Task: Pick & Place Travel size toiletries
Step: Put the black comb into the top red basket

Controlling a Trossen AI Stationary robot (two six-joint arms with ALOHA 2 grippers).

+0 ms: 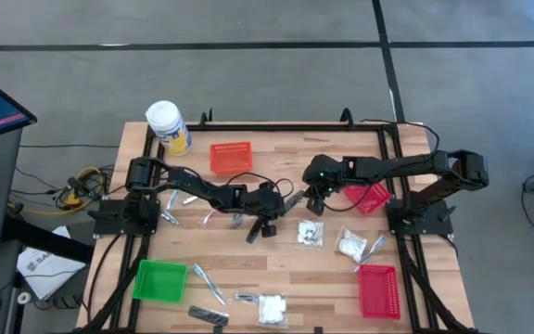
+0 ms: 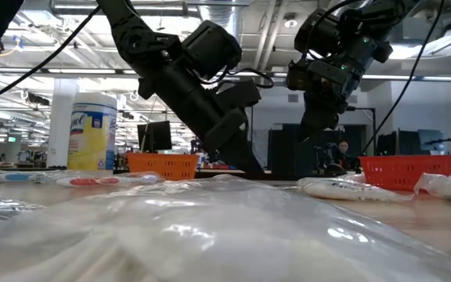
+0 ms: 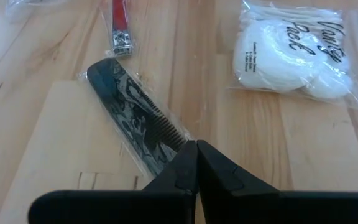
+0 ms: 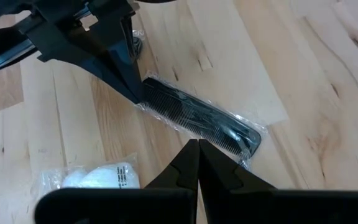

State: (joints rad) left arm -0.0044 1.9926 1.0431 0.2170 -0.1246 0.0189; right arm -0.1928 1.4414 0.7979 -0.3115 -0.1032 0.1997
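A black comb in a clear wrapper [image 4: 197,118] lies flat on the table's middle, between my two grippers; it also shows in the left wrist view [image 3: 135,115]. My left gripper [image 3: 196,149] is shut, its tips at one end of the comb. My right gripper [image 4: 197,146] is shut, over the comb's long toothed edge near the middle; I cannot tell whether it touches. White lumpy packets [image 1: 311,232] [image 1: 350,244] [image 1: 272,308] lie on the wood, and one shows in the left wrist view [image 3: 291,56]. My left gripper has its shut fingertips [image 4: 132,87] on the comb's end [image 4: 146,96], slanting down from the table's left. The comb lies flat on the wood. Whether the tips pinch the wrapper or only press on it, I cannot tell.
An orange basket [image 1: 230,156] and a white-lidded jar [image 1: 168,125] stand at the back. Red baskets [image 1: 369,197] [image 1: 378,289] are on the right, a green one [image 1: 159,280] at the near left. Thin sticks [image 1: 209,283] and a dark sachet [image 1: 209,316] lie near the front.
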